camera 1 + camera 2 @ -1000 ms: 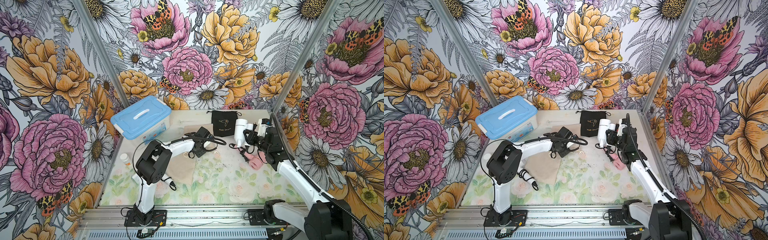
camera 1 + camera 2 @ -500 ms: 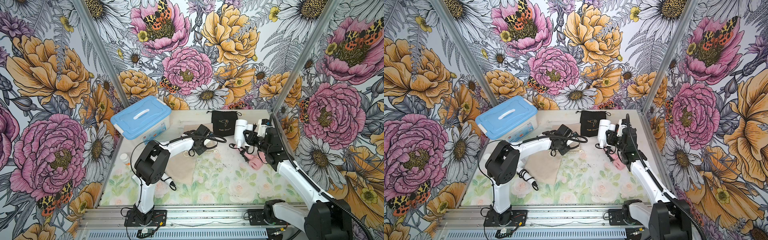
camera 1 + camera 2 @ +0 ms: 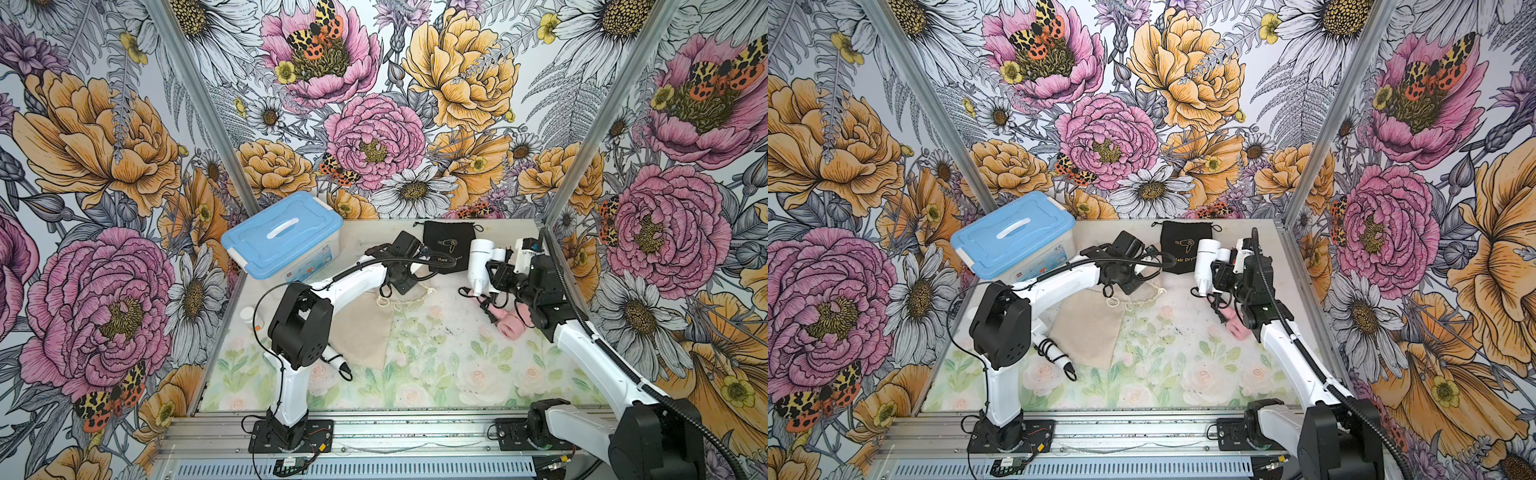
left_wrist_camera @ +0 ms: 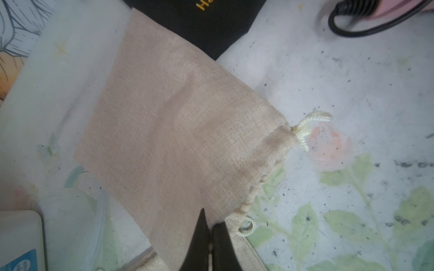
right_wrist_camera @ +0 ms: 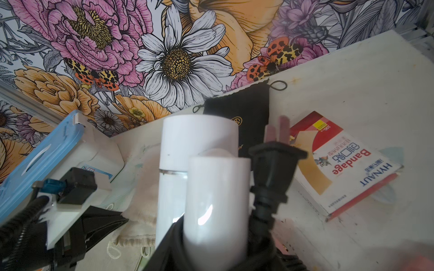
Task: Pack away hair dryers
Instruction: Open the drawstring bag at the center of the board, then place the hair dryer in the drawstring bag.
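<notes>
1. The right gripper (image 3: 489, 274): we are finding it clamped on the cord-wound handle of a white plastic travel hair dryer (image 3: 480, 253), holding it close beside the black cloth drawstring pouch (image 3: 449, 243), on that pouch's right-arm side.
2. The left gripper (image 4: 210, 234): we are seeing its jaws pressed together, pinching the mouth hem of a beige woven drawstring pouch (image 4: 187, 140), whose far corner is overlapping the black pouch.
3. The pink plastic hair dryer (image 3: 513, 326): we are noting it lying on the floral-print table (image 3: 436, 374) near the black pouch, toward the arm bases, partly under the right arm.
4. The second white hair dryer (image 3: 1054, 351): we are logging it lying well apart from the black pouch, beneath the left arm's elbow.
5. The clear storage box with blue lid (image 3: 282, 239): we are recording it standing closed on the black pouch's left-arm side.
</notes>
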Controlling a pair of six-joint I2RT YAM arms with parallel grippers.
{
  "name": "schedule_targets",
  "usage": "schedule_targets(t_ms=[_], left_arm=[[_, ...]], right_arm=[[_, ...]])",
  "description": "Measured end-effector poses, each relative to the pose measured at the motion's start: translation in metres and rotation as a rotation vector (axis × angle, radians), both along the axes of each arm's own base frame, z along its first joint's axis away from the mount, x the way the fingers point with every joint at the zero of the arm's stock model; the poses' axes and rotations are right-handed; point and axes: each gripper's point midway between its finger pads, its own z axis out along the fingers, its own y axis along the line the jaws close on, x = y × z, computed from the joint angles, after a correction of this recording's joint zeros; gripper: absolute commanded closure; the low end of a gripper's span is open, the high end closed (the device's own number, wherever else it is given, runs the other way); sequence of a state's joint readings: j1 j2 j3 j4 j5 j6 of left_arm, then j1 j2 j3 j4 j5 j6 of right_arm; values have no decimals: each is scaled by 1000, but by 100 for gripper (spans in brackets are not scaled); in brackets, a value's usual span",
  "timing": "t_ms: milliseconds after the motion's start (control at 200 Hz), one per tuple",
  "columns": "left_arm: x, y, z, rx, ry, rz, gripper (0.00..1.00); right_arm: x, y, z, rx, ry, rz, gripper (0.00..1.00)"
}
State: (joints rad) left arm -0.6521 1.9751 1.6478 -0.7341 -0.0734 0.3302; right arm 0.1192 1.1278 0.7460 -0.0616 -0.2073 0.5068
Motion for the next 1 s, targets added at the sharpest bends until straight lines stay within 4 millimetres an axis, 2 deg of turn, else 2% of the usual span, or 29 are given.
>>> schedule_targets(t_ms=[150,305,625,755,1000], left_arm=[[8,-1,21,-84,20,49,100],[12,-1,33,-147,51,92,100],[5,1,32,-214,142,151,100],[4,0,34,-248,171,166,100],[-3,-11,37,-282,200,154,100]], right_arm=[[-5,12,-7,-2,15,34,78],[-17,36,-19,-9,42,102,78],[-50,105,-33,-43,61,287,77],[-64,131,-45,-62,78,360,77],[-76,156,-74,-108,131,420,77]])
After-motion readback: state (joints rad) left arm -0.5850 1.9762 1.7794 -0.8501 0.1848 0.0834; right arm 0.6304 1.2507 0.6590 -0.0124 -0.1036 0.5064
